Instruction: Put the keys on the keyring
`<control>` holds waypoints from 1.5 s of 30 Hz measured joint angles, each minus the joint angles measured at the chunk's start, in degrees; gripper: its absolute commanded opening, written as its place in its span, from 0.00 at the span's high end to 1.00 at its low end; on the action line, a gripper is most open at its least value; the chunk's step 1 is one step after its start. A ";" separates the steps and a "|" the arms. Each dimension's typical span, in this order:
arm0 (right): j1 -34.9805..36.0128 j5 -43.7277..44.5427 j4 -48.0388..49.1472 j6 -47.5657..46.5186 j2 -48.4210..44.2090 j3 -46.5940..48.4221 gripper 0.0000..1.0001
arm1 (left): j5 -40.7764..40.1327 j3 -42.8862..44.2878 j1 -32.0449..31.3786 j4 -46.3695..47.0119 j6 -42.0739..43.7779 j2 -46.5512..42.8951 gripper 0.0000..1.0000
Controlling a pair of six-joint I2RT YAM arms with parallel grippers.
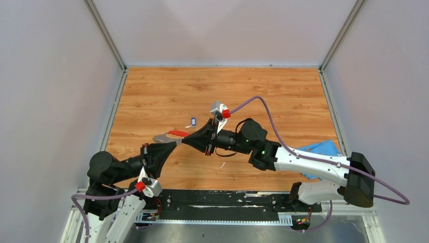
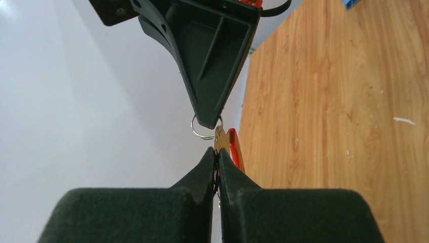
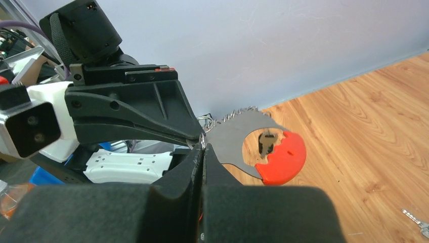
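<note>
The keyring (image 3: 238, 135) is a grey metal crescent with a red arc (image 3: 282, 161), held above the table. It also shows in the top view (image 1: 171, 135). My left gripper (image 1: 174, 142) (image 2: 216, 152) is shut on its grey end. My right gripper (image 1: 188, 137) (image 3: 202, 147) is shut tip to tip against the left one, pinching a small wire ring (image 2: 200, 130) at that same end. The blue-and-white key (image 1: 194, 121) lies on the table just beyond. A small grey key shape (image 3: 265, 143) shows through the loop's opening; I cannot tell whether it hangs or lies on the table.
A blue cloth (image 1: 321, 150) lies at the right edge of the wooden table (image 1: 283, 96). A small silvery metal piece (image 1: 221, 165) lies near the right arm and shows in the right wrist view (image 3: 418, 223). White walls enclose the table on three sides.
</note>
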 measured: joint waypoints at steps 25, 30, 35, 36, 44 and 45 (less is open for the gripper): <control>0.24 -11.80 -9.51 -12.96 -5.09 1.99 1.00 | 5.79 11.78 0.00 -0.83 -49.22 14.27 0.72; 0.24 -12.31 -10.34 -14.60 -5.09 2.27 1.00 | 9.16 11.85 0.00 -1.55 -51.65 15.02 0.73; 0.24 -12.79 -10.91 -15.56 -5.09 2.51 1.00 | 11.54 11.82 0.00 -1.86 -52.65 15.02 0.73; 0.24 -12.83 -11.13 -15.63 -5.09 2.69 1.00 | 11.85 11.82 0.00 -1.86 -52.70 15.02 0.73; 0.28 -13.53 -11.65 -16.46 -4.44 4.09 1.00 | 11.98 11.28 0.00 -1.97 -52.87 16.37 0.76; 0.31 -13.66 -11.63 -16.55 -4.35 4.20 1.00 | 11.80 11.13 0.00 -2.03 -52.89 16.52 0.77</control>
